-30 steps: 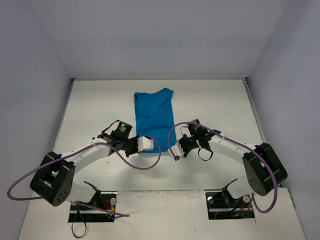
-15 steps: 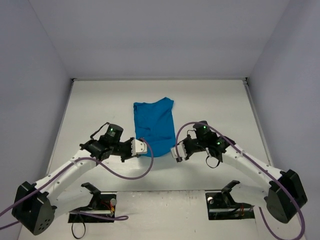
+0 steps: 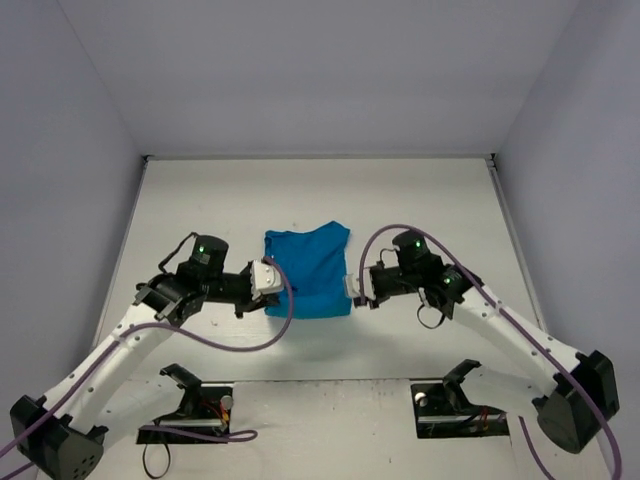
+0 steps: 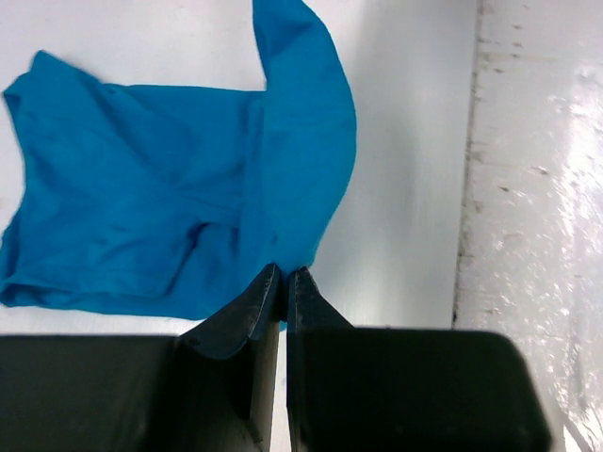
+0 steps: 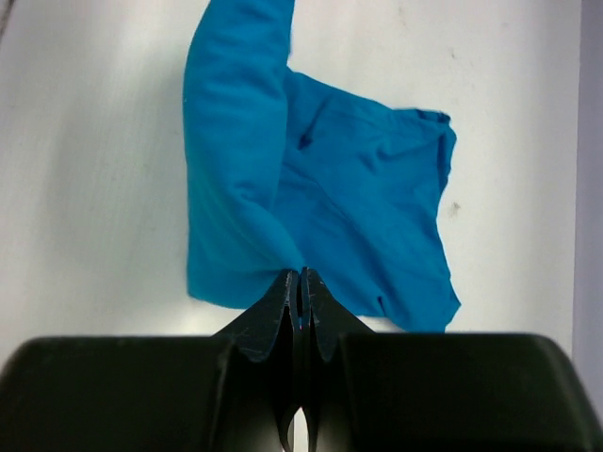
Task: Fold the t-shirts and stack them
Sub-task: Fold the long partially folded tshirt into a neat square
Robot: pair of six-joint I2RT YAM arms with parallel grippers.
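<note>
The teal-blue t-shirt [image 3: 307,268] hangs in the middle of the white table, its near hem lifted and curling over toward the far end. My left gripper [image 3: 268,277] is shut on the hem's near left corner; in the left wrist view the cloth [image 4: 188,198] runs out from my closed gripper [image 4: 285,273]. My right gripper [image 3: 349,285] is shut on the near right corner; in the right wrist view the cloth [image 5: 311,188] folds up from my closed gripper [image 5: 301,275]. Both grippers hold the hem above the table.
Grey walls enclose the white table [image 3: 430,210] on three sides. Purple cables loop from both arms. The two arm bases [image 3: 190,405] sit at the near edge.
Both grippers have risen and moved toward the near side, carrying the shirt's near hem. The shirt now looks shorter, with its lower half folding over the upper half.
</note>
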